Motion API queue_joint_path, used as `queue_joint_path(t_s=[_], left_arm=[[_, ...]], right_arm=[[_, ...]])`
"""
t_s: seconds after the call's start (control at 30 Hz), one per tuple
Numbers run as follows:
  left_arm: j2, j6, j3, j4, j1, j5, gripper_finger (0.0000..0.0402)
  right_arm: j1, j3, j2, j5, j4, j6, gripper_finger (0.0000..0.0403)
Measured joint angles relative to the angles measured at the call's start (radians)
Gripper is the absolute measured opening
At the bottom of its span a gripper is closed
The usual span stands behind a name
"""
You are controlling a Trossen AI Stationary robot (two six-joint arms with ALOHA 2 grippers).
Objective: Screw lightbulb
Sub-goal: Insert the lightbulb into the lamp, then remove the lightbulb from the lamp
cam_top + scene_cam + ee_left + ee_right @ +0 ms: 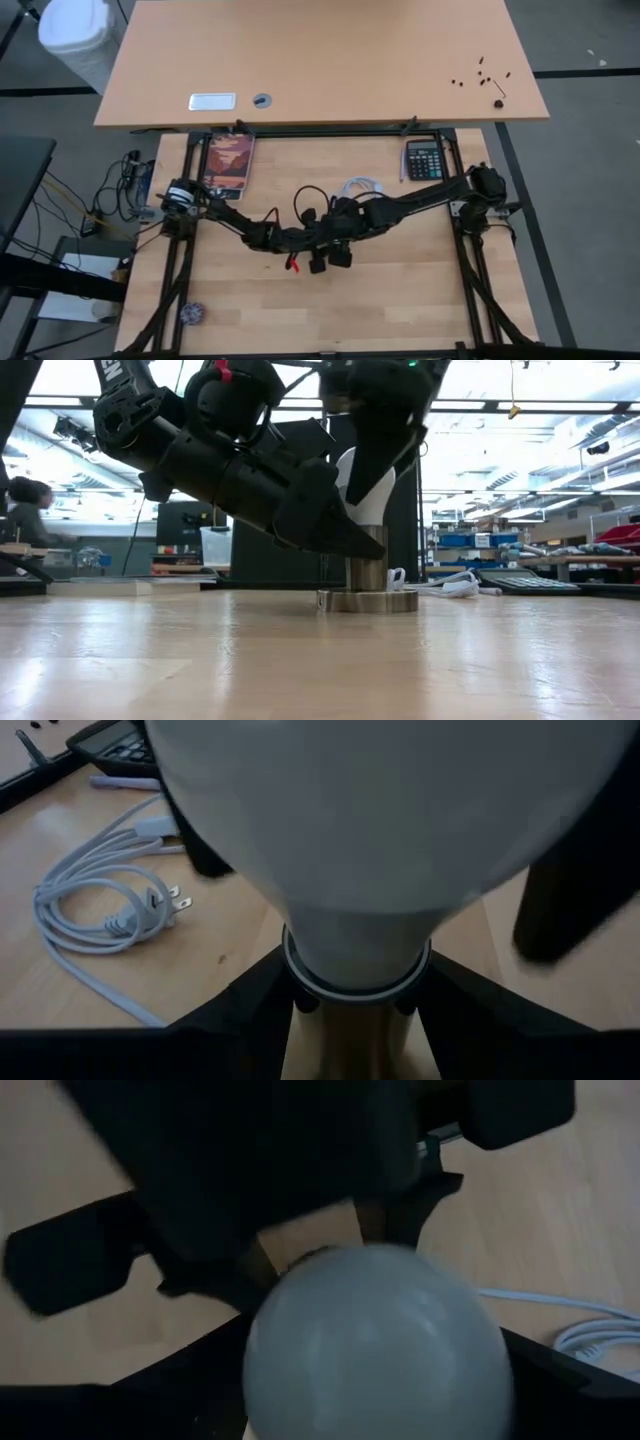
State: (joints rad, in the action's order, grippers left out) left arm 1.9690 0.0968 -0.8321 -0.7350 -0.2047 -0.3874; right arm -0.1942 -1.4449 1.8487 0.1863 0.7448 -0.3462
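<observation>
The white lightbulb (366, 488) stands roughly upright on the silvery socket (366, 572), whose round base disc (368, 601) rests on the table near its middle. The bulb's neck (355, 955) sits at the top of the socket stem; its screw base does not show. My left gripper (345, 545) reaches in from the table's left and is shut on the socket stem. My right gripper (378, 450) comes down from above and is shut on the bulb's globe (375, 1345). In the high view both arms cover the bulb and socket. My left gripper pinches the socket's stem (350, 1035) between its two fingers (245, 1010), just below the bulb's neck. It comes from the table's left, slanting a little downward. The socket stands upright with its base disc on the table. My right gripper holds the bulb's round globe (300, 1330) between its two fingers (190, 1380), one on each side. The fingers come steeply from above. The bulb stays roughly upright, its neck on the socket top.
The socket's coiled white cord with plug (100, 910) lies on the table just behind the socket (362, 186). A calculator (424, 158) lies at the far right, a picture-covered book (229, 163) at the far left, a small round object (192, 313) at the near left.
</observation>
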Motion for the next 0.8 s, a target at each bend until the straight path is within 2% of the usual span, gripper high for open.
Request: queue_joint_path(t_s=[0.23, 0.43, 0.67, 0.8], left_arm=[[0.0, 0.011, 0.0, 0.004, 0.0, 0.0, 0.0194], [0.0, 0.011, -0.001, 0.003, 0.0, 0.0, 0.0194], [0.001, 0.009, -0.001, 0.0, 0.0, 0.004, 0.0194], [0.001, -0.003, -0.001, 0.0, 0.0, 0.007, 0.0194]], right_arm=[[0.001, -0.079, 0.049, 0.01, 0.067, 0.008, 0.0304], [0.001, -0.079, 0.036, 0.014, 0.09, 0.009, 0.0259], [0.001, -0.079, 0.035, 0.002, 0.1, 0.025, 0.0259], [0.001, -0.079, 0.034, -0.014, 0.101, 0.139, 0.0264]])
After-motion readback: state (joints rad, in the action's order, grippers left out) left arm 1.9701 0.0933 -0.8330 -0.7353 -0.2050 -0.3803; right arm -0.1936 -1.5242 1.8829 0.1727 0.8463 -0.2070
